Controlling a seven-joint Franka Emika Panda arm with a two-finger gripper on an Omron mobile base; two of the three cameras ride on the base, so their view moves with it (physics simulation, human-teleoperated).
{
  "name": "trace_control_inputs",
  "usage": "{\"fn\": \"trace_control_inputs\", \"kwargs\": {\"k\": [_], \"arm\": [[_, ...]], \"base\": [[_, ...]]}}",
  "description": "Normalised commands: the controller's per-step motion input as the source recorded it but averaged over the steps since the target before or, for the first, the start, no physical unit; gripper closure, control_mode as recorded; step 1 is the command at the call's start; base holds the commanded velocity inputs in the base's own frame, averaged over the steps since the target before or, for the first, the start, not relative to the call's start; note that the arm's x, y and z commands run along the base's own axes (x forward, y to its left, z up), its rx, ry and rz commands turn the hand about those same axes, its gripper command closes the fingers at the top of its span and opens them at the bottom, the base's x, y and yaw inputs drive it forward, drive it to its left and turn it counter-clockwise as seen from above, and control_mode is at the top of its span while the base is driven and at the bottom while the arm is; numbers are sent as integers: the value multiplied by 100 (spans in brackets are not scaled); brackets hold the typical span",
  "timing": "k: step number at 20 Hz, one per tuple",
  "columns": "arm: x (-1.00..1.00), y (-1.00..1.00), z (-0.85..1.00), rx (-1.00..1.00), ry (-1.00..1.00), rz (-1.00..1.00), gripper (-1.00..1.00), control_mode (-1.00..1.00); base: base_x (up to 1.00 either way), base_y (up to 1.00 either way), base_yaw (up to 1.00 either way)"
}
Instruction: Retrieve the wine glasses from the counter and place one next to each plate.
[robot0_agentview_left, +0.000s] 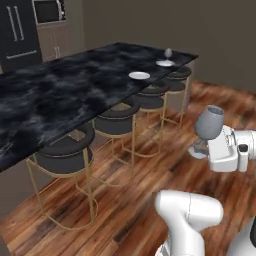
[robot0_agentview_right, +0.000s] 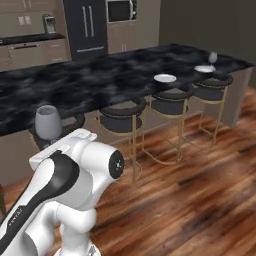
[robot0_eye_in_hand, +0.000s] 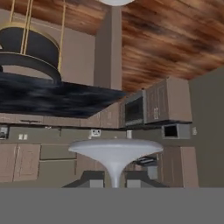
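We hold one wine glass (robot0_agentview_left: 209, 122) upright by its stem, pincer (robot0_agentview_left: 206, 148) closed on it, above the wood floor (robot0_agentview_left: 145, 200) near the stools (robot0_agentview_left: 117, 120). Second glass (robot0_agentview_left: 168, 53) stands beside the far plate (robot0_agentview_left: 165, 63) on the island (robot0_agentview_left: 65, 95).

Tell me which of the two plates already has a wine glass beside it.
The farther plate, near the island's far end: a wine glass stands beside it; the nearer plate has none.

In the hand view the held wine glass (robot0_eye_in_hand: 114, 155) has its bowl cut off by the bottom band, and its stem vanishes between the fingertips (robot0_eye_in_hand: 89, 179). Upper right in both base views, the far wine glass (robot0_agentview_left: 168, 52) is small but can be made out.
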Motion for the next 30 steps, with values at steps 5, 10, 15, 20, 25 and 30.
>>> {"fn": "trace_control_inputs", "kwargs": {"k": [5,10,15,20,25,30], "arm": [[0,0,0,0,0,0,100,100],[0,0,0,0,0,0,100,100],[0,0,0,0,0,0,100,100],[0,0,0,0,0,0,100,100],[0,0,0,0,0,0,100,100],[0,0,0,0,0,0,100,100]], "base": [[99,-49,71],[87,-65,67],[53,-100,39],[0,-100,18],[15,-100,11],[30,-100,11]]}}
